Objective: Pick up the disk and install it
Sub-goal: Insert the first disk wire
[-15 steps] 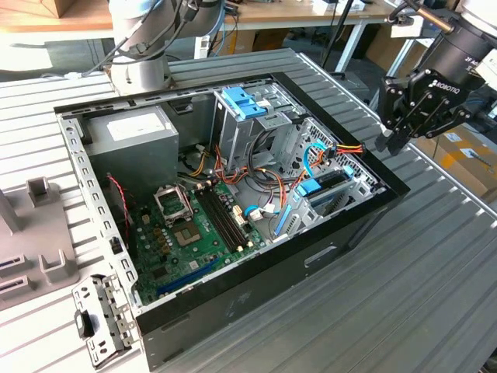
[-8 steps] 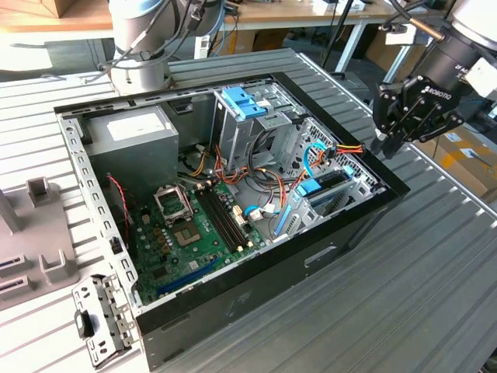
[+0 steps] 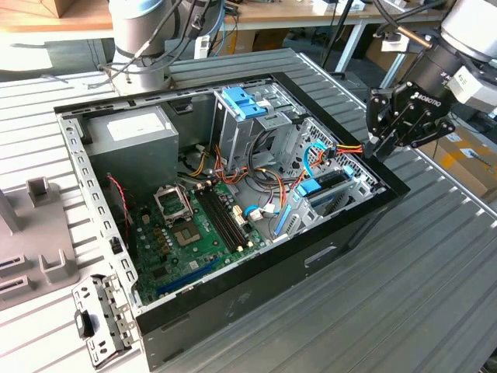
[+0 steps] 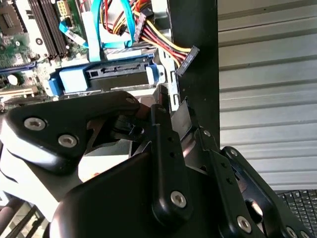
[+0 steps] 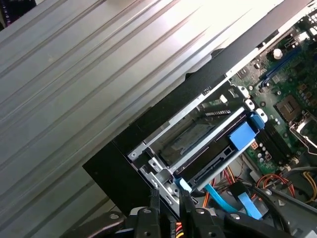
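Note:
The disk [image 3: 321,186], dark with a light blue carrier, lies in the low bay at the corner of the open computer case [image 3: 256,272], on the exterior view's right. Its connector end [image 4: 106,75] shows in the second wrist view, with no cable plugged into it. In the first wrist view its blue carrier tab [image 5: 241,137] sits inside the metal bay frame. My gripper [image 3: 379,148] hovers over the case's black wall just beyond that bay. It is partly open and holds nothing [image 4: 171,106] [image 5: 169,198]. It stands apart from the disk.
A loose red-and-yellow power plug [image 4: 185,58] and blue data cables [image 4: 116,22] hang beside the bay. The tall drive cage with its blue latch [image 3: 245,101], the power supply [image 3: 128,136] and the motherboard [image 3: 194,225] occupy the case. Grey fixtures [image 3: 39,256] and a metal bracket [image 3: 101,318] lie outside.

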You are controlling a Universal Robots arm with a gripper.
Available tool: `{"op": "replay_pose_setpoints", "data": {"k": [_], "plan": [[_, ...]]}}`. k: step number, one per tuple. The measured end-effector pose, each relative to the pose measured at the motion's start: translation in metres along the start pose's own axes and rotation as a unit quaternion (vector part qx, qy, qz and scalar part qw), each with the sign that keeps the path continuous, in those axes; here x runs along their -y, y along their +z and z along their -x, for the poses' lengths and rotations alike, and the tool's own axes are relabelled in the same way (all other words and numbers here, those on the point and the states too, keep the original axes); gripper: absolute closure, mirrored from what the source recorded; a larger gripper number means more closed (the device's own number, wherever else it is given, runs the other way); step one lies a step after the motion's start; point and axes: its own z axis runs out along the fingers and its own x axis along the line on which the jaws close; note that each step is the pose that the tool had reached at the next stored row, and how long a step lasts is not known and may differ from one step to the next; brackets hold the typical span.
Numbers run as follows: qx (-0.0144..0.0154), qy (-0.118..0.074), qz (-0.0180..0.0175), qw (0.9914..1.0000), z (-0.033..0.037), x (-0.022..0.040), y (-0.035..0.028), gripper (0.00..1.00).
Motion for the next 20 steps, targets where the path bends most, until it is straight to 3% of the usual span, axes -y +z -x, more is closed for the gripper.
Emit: {"op": "replay_pose_setpoints", "data": {"k": [12, 16, 20], "plan": [[0.0001, 0.004, -0.0004, 0.99999, 0.0078, 0.0294, 0.0083, 0.70], [0.0008, 0.021, -0.0023, 0.99977, 0.0068, 0.0309, 0.0098, 0.70], [0.0015, 0.037, -0.0041, 0.99930, 0.0040, 0.0284, 0.0107, 0.70]]}}
